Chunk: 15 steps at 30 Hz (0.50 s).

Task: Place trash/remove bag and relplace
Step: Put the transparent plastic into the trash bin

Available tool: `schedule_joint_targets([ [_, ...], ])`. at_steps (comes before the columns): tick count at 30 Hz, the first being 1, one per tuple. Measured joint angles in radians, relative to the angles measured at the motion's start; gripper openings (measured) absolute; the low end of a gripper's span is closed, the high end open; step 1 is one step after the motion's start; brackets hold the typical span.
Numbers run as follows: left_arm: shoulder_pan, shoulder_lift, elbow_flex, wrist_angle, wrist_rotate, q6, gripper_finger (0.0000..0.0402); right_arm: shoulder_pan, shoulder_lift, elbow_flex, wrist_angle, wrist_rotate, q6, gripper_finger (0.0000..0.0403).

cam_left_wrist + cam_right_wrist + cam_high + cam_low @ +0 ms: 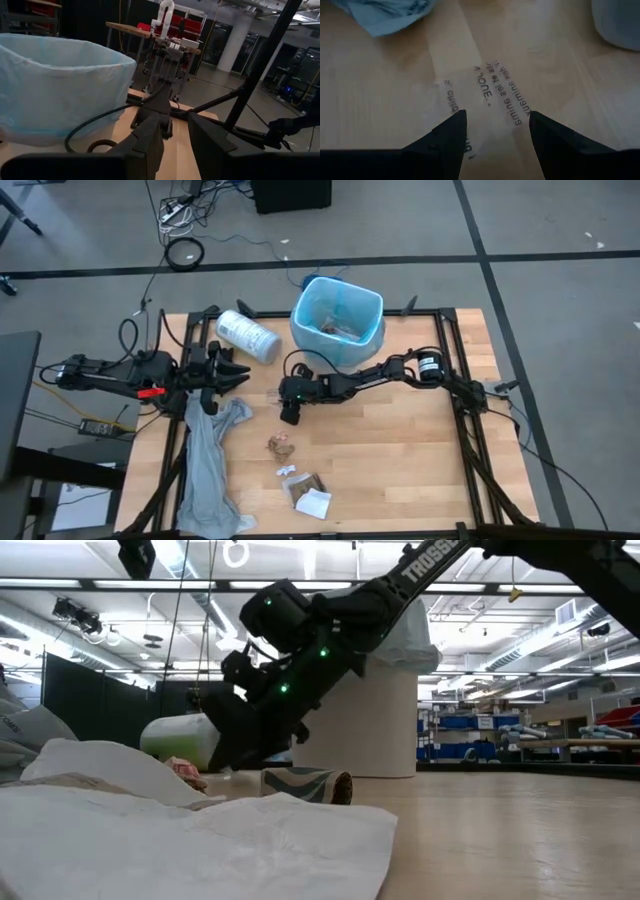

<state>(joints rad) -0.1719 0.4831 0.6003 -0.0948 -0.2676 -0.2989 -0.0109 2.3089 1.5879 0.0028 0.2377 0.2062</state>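
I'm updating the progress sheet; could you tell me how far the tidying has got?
Done: some scraps already lie in the blue-lined bin. In hand: the right pincer, open, hovers over clear printed film. Left: table scraps, then swapping the liner; the left pincer waits.

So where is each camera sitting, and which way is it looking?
High view: above the table, looking straight down; shows both arms, the bin with its blue bag, and scraps.
Low view: at tabletop height, looking across; shows the right arm's pincer low over the table.
Left wrist view: on the left arm, facing the bag; its own fingers show.
Right wrist view: looks down at clear printed film between open fingers.
Shared: the high and left wrist views both see the bag.
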Motion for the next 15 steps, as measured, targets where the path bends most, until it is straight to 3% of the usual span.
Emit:
schedule_joint_targets([
  [4,0.0,0.0,0.0,-0.001,0.0,0.005,0.0113,-0.012,-0.001,0.003,-0.089,0.0,0.03,0.0177],
  [10,0.0,0.0,0.0,-0.001,-0.019,0.007,0.0113,-0.015,-0.011,0.005,-0.164,-0.051,0.055,0.0026],
  [15,0.0,0.0,0.0,-0.001,-0.037,0.007,0.0113,0.008,-0.026,0.0,-0.142,-0.107,0.127,0.0002],
])
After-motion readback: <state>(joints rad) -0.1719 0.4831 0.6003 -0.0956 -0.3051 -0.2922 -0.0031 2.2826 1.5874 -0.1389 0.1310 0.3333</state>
